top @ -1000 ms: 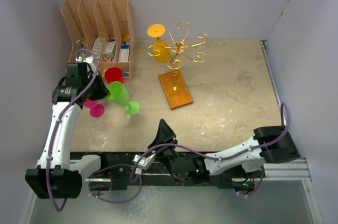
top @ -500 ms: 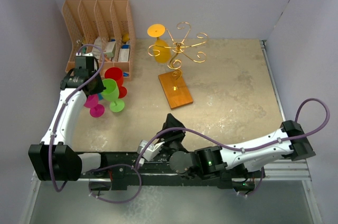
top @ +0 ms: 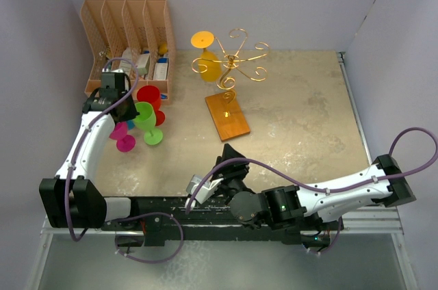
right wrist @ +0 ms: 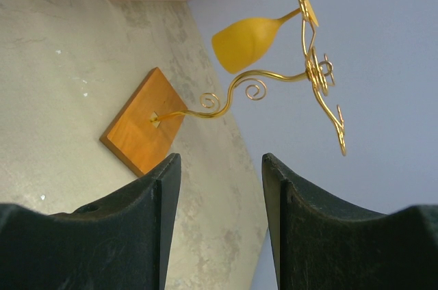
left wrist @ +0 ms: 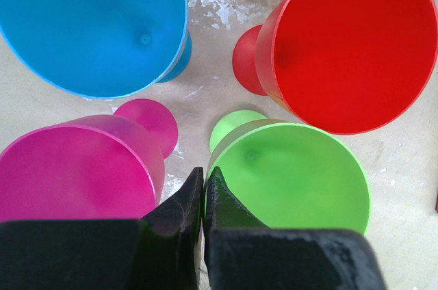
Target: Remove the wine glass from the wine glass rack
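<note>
The yellow wine glass (top: 207, 66) hangs upside down from 1 scroll arm of the gold wire rack (top: 233, 61), foot uppermost, not yet removed. The rack's wooden base (top: 228, 116) sits near the middle of the counter.

I read the right gripper (right wrist: 219, 221) as released: its 2 fingers are spread partway with nothing between them. It is at the near edge, well apart from the rack and aimed at it.

The left gripper (left wrist: 204, 191) is clenched, fingers pinching the green glass's rim. It hangs over 4 upright glasses near the left edge, between the magenta glass (left wrist: 75, 167) and the green glass (left wrist: 294, 174). The blue glass (left wrist: 89, 23) and red glass (left wrist: 349, 44) stand beyond. A peach file organizer (top: 126, 16) occupies the far-left corner.
</note>
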Tool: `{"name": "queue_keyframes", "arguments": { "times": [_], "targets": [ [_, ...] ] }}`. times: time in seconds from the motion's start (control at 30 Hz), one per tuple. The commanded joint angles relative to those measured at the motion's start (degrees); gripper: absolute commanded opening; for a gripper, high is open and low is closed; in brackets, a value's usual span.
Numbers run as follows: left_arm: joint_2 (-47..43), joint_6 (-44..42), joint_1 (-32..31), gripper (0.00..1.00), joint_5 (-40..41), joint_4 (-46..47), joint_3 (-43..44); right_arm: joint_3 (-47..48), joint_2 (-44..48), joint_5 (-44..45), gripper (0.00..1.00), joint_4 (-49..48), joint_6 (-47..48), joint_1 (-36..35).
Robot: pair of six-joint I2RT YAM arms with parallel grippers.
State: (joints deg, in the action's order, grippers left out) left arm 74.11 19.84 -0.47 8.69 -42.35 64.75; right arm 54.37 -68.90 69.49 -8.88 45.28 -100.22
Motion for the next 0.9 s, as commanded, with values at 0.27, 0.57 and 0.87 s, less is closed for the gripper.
{"name": "queue_keyframes", "arguments": {
  "times": [0.27,0.57,0.87],
  "targets": [
    [-0.1,-1.5,-0.3,0.05,0.2,1.6,-1.6,1.9,2.3,0.4,0.53,-1.4,-1.2,-0.1],
    [-0.9,-1.2,-0.2,0.33,-0.4,1.2,-1.9,2.8,2.8,0.5,0.53,-0.2,-2.7,-0.1],
    [-4.9,-0.8,-0.2,0.48,-1.2,2.3,-2.2,2.8,2.0,-0.3,0.53,1.4,-4.2,-0.1]
  ]
}}
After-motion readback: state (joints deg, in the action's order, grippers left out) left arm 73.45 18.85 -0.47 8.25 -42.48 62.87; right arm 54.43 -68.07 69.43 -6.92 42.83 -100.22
